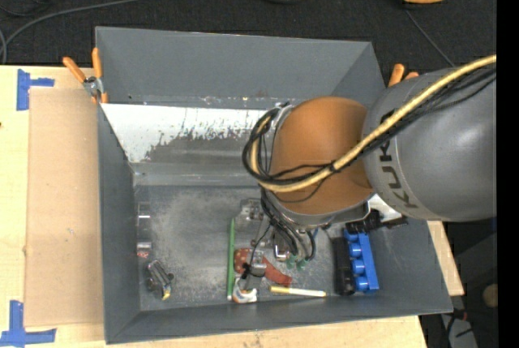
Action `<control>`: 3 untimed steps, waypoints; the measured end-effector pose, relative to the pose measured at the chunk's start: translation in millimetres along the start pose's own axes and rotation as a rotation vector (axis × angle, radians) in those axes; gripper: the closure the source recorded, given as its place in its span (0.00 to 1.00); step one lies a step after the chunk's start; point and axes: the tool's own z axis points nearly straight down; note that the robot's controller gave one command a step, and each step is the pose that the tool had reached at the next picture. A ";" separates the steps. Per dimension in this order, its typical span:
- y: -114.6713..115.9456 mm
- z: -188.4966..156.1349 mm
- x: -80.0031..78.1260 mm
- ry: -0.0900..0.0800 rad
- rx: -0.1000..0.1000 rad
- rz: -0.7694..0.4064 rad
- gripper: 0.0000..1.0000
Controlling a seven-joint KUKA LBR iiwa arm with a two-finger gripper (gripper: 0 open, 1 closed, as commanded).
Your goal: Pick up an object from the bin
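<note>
My gripper [280, 247] hangs low over the front middle of the bin, beneath the arm's orange cover. Just under and left of it lies a small red-brown thing [243, 259] beside a thin green stick [231, 253] that runs front to back. A white piece [243, 294] sits at the stick's near end. In front of the gripper a yellow and white pencil-like stick [297, 290] lies flat on the bin floor. Nothing shows as held.
A blue block with a black strip [361, 261] lies to the right, near the bin's right wall. A small black and yellow item [160, 279] rests in the front left corner, with two small silver pieces [143, 216] behind it. The arm covers the bin's right half.
</note>
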 end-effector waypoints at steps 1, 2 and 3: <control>-26.4 44.2 -21.7 -0.006 0.002 -0.323 0.00; -88.3 124.2 -37.9 -0.011 -0.007 -0.361 1.00; -88.4 124.2 -37.9 -0.011 -0.007 -0.360 1.00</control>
